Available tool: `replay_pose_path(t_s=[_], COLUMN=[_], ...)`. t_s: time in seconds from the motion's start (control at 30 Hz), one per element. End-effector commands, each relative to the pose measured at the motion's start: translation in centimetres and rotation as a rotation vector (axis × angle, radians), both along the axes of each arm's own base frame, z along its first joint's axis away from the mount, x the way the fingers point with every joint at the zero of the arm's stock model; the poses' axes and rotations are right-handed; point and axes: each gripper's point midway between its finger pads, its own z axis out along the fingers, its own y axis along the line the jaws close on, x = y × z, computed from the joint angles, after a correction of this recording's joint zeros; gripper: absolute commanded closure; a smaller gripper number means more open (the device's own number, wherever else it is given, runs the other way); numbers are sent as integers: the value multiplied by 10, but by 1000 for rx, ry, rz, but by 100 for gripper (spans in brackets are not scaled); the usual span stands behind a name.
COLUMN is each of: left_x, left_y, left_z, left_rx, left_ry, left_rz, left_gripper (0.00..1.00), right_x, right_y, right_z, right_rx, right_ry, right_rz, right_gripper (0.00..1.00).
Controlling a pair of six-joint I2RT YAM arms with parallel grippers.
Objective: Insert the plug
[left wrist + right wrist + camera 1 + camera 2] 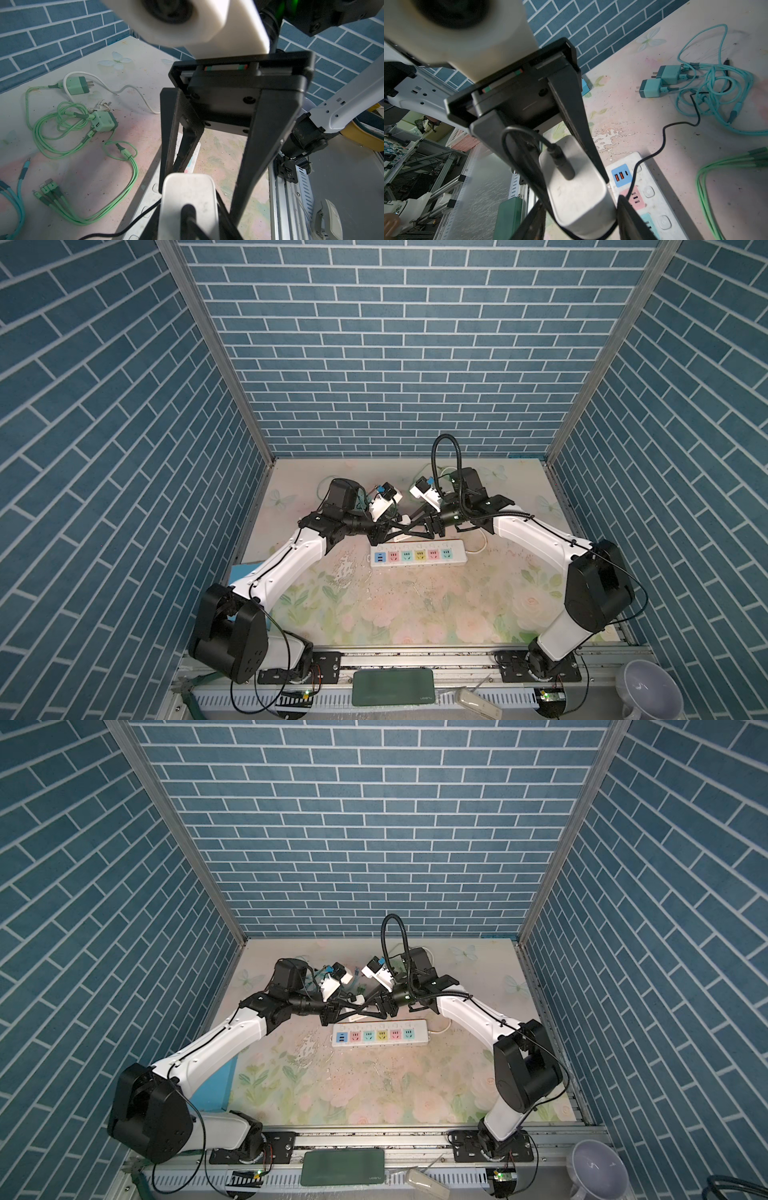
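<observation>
Inside blue brick-pattern walls (395, 344) lies your floral tabletop (415, 614). On the left, your left gripper (571, 180) is clamped tight on the white rectangular charger plug (581, 207). A black cable (562, 164) runs from the plug. The plug sits near the blue end of the white multicoloured power strip (417, 554), in no socket. From the right, your right gripper (202, 195) stands partly open astride the plug's other end, with one finger clear of it.
</observation>
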Motion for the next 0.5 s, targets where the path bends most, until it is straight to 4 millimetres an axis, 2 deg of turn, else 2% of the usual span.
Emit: replay_pose_path(t_s=[0.0,0.3,0.47], left_x=[-1,2,4], left_y=[-5,-9,-12], left_z=[24,31,34], left_rx=[-39,-52,-66], left_ry=[-65,-46,-30], left_rz=[-39,-54,-61], left_gripper=[93,92,91], right_x=[-10,-11,-11], right_y=[-4,-2,0], right_z=[12,4,8], right_rx=[18,21,35], right_ry=[-58,-26,-33], right_rz=[34,58,65], right_gripper=[46,46,48])
